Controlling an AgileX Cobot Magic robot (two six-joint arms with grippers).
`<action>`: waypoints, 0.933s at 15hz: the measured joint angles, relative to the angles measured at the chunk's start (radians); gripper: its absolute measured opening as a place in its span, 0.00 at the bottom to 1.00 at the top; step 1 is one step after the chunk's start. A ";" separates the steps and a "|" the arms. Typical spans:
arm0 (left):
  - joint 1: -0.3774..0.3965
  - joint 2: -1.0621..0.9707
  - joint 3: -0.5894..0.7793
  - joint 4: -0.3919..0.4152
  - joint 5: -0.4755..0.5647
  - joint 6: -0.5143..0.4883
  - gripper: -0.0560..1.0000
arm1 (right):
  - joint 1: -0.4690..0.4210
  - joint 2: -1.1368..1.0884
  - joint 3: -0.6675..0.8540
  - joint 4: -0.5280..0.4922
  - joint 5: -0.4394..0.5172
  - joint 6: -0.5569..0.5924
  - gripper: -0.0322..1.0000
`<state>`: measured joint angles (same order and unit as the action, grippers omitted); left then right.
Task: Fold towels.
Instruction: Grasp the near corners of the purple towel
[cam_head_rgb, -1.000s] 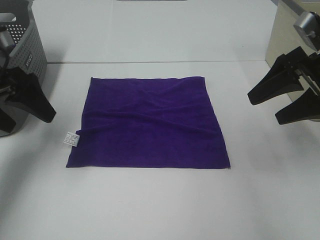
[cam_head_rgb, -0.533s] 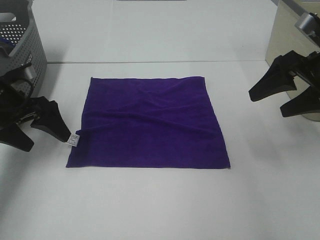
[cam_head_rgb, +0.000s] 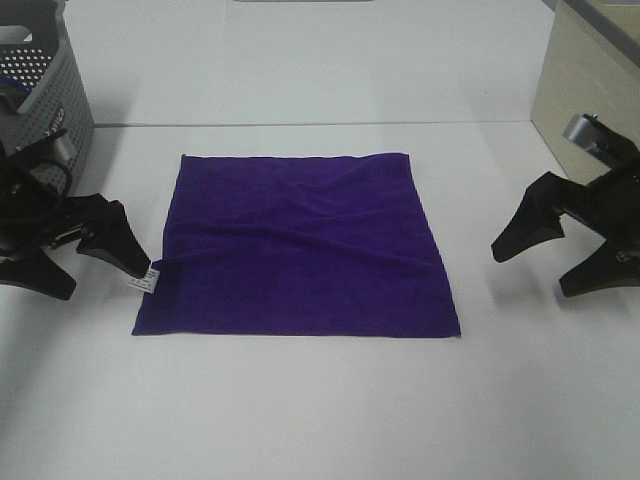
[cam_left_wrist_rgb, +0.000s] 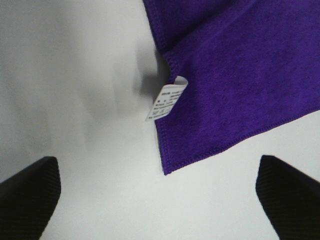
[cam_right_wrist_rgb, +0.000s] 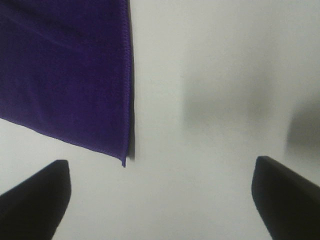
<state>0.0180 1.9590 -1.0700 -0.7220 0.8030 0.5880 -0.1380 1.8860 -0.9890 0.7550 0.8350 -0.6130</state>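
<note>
Towel (cam_head_rgb: 300, 245) lies spread flat on white table (cam_head_rgb: 300, 420), grey basket (cam_head_rgb: 58, 92) alongside

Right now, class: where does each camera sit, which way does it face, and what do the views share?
Exterior high: mounted high, looking down on the purple towel, with the left pincer and right pincer, both open, beside it.
Left wrist: on the left arm, facing down at the white tag; fingertips show.
Right wrist: on the right arm, facing down at a towel corner; fingertips show.
Shared: the towel, in all three.
</note>
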 joint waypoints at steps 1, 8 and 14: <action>0.000 0.018 0.000 -0.003 0.000 0.000 0.99 | 0.019 0.024 0.000 0.001 -0.014 -0.002 0.95; 0.000 0.041 -0.002 -0.012 -0.034 0.000 0.99 | 0.115 0.115 -0.013 0.046 -0.108 0.031 0.94; 0.000 0.071 -0.014 -0.036 -0.034 0.000 0.99 | 0.115 0.117 -0.016 0.072 -0.108 0.018 0.94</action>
<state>0.0180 2.0300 -1.0840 -0.7580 0.7690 0.5880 -0.0230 2.0030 -1.0050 0.8270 0.7270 -0.5950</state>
